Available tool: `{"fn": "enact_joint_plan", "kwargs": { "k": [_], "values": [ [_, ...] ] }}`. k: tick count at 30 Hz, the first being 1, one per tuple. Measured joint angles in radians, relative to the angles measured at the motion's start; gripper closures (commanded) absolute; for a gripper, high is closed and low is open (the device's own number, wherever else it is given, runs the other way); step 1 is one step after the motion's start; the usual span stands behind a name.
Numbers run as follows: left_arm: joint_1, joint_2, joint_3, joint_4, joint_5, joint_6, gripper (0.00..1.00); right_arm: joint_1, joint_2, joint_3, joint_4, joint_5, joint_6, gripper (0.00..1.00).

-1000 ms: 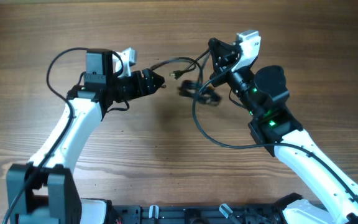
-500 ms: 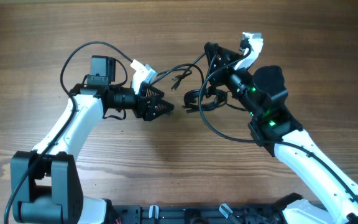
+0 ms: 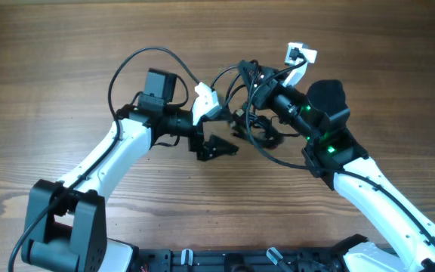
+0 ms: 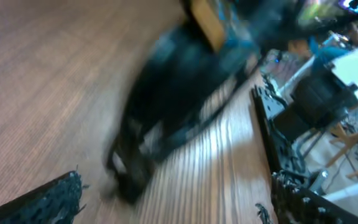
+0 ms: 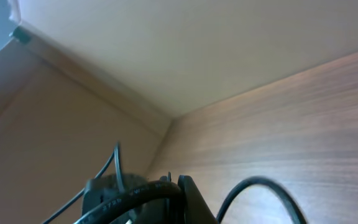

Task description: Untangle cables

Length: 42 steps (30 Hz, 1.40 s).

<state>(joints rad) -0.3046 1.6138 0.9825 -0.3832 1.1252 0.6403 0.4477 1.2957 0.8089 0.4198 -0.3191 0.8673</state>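
Note:
The cables (image 3: 254,127) are thin black cords bunched in a loose tangle at the table's middle, with strands rising to my right gripper (image 3: 254,75). In the right wrist view that gripper (image 5: 180,198) is shut on a black cable (image 5: 129,198), and another cable loop (image 5: 261,186) arcs beside it. My left gripper (image 3: 219,146) sits just left of the tangle with its jaws wide apart and nothing between them. The left wrist view is motion-blurred; its left finger (image 4: 45,200) and right finger (image 4: 300,199) stand far apart over bare wood, with a dark blurred shape ahead.
Wooden table (image 3: 66,45) all around. A thicker black arm wire (image 3: 138,57) loops over the left arm. A black rail (image 3: 225,261) runs along the front edge. The right arm's body (image 3: 331,143) sits right of the tangle.
My left arm has swung right, close to the tangle, and its jaws have opened wider. The right gripper has kept its hold, shifting slightly left with the cables.

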Motion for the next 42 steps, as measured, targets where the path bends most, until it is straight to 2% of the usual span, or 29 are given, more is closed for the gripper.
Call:
{"fn": "enact_joint_plan", "kwargs": {
  "k": [3,9,10,11,12,13,16,17,20,24,30,34,42],
  "values": [
    [-0.001,0.000,0.000,0.032,-0.060,-0.080,0.00,0.000,0.000,0.000,-0.010,-0.043,0.003,0.96],
    [-0.045,0.004,0.000,0.103,-0.105,-0.144,0.01,0.001,0.017,0.001,0.016,-0.144,0.026,0.96],
    [-0.059,0.008,0.000,0.111,-0.108,-0.147,0.08,0.001,0.024,0.002,0.027,-0.161,0.029,0.96],
    [-0.072,0.014,0.000,0.123,-0.108,-0.153,0.44,0.001,0.032,0.002,0.041,-0.177,0.030,0.96],
    [-0.077,0.019,0.000,0.132,-0.108,-0.163,0.84,0.001,0.036,0.002,0.056,-0.189,0.030,0.96],
    [-0.078,0.022,0.000,0.140,-0.108,-0.180,0.96,0.001,0.036,0.003,0.069,-0.203,0.030,0.96],
    [-0.080,0.023,0.000,0.140,-0.129,-0.195,0.96,0.001,0.036,0.006,0.035,-0.210,0.010,0.96],
    [-0.080,0.023,-0.001,0.137,-0.172,-0.220,0.96,-0.002,0.037,0.011,-0.037,-0.180,-0.023,0.96],
    [-0.071,0.026,-0.004,0.114,-0.401,-0.366,0.95,-0.027,0.038,0.032,-0.240,-0.034,-0.141,0.96],
    [0.031,0.026,-0.004,0.100,-0.583,-0.532,0.96,-0.126,0.045,0.032,-0.406,0.089,-0.261,0.96],
    [0.189,0.026,-0.004,0.072,-0.615,-0.734,0.96,-0.249,0.045,0.031,-0.578,0.237,-0.376,0.96],
    [0.243,0.026,-0.004,0.047,-0.605,-0.770,0.96,-0.279,0.045,0.031,-0.653,0.354,-0.418,0.96],
    [0.251,0.026,-0.003,0.008,-0.597,-0.817,0.96,-0.285,0.045,0.031,-0.745,0.654,-0.576,0.96]
  ]
}}
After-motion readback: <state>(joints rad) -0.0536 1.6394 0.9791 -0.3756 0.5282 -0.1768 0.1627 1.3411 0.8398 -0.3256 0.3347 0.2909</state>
